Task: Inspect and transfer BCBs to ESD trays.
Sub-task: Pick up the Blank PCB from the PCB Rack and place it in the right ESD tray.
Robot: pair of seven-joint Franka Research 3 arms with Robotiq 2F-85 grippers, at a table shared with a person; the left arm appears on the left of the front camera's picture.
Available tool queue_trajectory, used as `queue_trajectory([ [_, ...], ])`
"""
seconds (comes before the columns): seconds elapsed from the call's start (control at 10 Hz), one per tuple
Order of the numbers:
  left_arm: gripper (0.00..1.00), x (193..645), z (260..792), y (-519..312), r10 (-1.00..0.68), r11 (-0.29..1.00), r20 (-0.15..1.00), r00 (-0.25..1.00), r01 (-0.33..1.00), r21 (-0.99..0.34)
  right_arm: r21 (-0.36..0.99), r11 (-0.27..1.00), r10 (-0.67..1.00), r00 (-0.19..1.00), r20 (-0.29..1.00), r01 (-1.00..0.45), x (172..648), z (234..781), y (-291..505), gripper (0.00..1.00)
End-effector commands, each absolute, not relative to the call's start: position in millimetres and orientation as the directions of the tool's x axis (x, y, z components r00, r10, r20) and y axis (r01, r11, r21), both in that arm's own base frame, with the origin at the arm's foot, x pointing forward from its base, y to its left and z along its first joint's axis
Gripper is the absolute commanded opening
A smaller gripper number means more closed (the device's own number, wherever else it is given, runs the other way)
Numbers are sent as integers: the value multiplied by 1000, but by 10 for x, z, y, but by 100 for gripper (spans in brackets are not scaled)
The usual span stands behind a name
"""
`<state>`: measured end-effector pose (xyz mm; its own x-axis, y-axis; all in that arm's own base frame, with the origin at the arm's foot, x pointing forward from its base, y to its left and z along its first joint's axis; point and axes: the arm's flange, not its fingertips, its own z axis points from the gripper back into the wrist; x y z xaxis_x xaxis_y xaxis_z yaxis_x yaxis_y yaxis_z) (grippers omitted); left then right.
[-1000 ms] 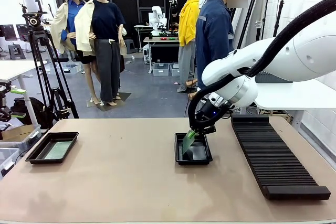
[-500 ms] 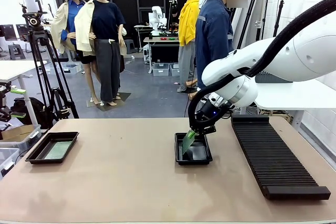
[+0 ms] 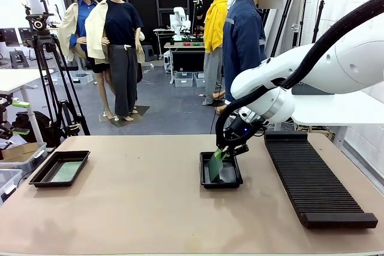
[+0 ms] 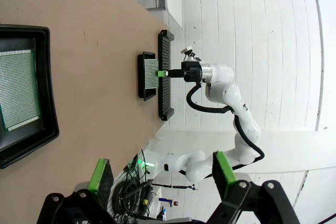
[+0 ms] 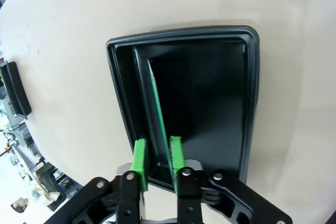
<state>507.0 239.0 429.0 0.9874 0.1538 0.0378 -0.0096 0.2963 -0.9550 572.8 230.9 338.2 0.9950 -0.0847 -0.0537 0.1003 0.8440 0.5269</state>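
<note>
Well to the left of the middle ESD tray (image 3: 223,186), near the worktop (image 3: 138,208)'s left edge, a second ESD tray (image 3: 37,176) holds a flat BCB (image 3: 65,171), green, resting on its floor. To the left of that second tray, off the worktop's edge, hangs the left end effector (image 4: 161,171), its fingers wide apart and holding nothing.

Inside the middle ESD tray, a tilted BCB (image 3: 216,167) stands on edge. Its lower edge rests on the tray floor near one long wall, and its upper edge sits between the green pads (image 5: 139,158) of the right end effector (image 3: 225,154). Those pads are slightly apart, with a dark gap beside the thin board, so it looks loose rather than pinched.

Just to the right of the middle ESD tray lies a long black ribbed rack (image 3: 312,178).

The step in hand appears to be setting this board down. To do it well, the pads should spread wider and then rise straight along the board's plane, so nothing drags it over the rim and it tips flat inside.
</note>
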Motion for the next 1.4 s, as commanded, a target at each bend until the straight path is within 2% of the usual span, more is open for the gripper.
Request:
queue_trajectory([
  [0.0, 100, 5054, 4313, 2376, 153, 296, 41, 987, -7, -955, 484, 870, -91, 995, -38, 98, 5725, 3368, 2331, 75],
  [0.1, 100, 5054, 4313, 2376, 153, 296, 41, 987, -7, -955, 476, 874, -92, 995, -35, 97, 5727, 3393, 2339, 95],
  [0.2, 100, 5054, 4313, 2376, 153, 296, 41, 987, -7, -955, 465, 881, -88, 996, -25, 90, 5711, 3466, 2344, 100],
  [0.7, 100, 5054, 4313, 2376, 153, 296, 41, 987, -7, -955, 355, 934, -53, 999, -1, 50, 5467, 3993, 2373, 100],
  [1.2, 100, 5054, 4313, 2376, 153, 296, 41, 987, -7, -955, 283, 957, -60, 998, -7, 60, 5479, 4004, 2397, 100],
  [1.3, 100, 5054, 4313, 2376, 153, 296, 41, 987, -7, -955, 342, 939, -37, 999, -11, 38, 5481, 4039, 2358, 100],
])
